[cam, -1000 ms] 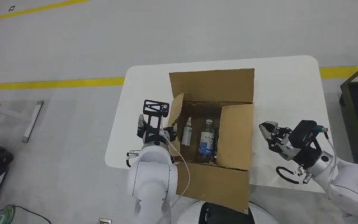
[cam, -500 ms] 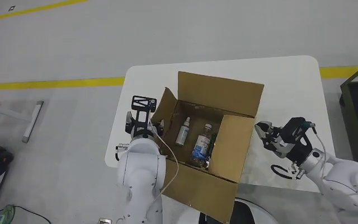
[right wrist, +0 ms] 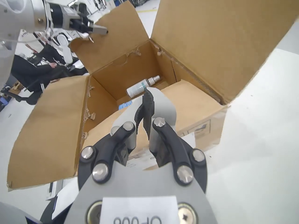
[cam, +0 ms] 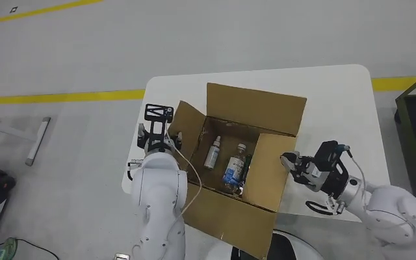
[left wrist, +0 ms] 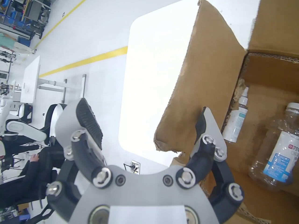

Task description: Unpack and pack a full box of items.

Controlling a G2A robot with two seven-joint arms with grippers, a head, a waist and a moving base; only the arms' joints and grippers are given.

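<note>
The spray bottle (cam: pixel 212 154) and water bottle (cam: pixel 234 170) are found lying in the box (cam: pixel 257 110), long axes near to far. The left gripper (left wrist: pixel 143 108), spread wide at the left flap (cam: pixel 185 117), is judged nearer; the right gripper (right wrist: pixel 146 96) is seen closed.

A white round-cornered table (cam: pixel 338 94) carries one open cardboard box (cam: pixel 257 107), three flaps spread outward and the right one folded inward.
</note>
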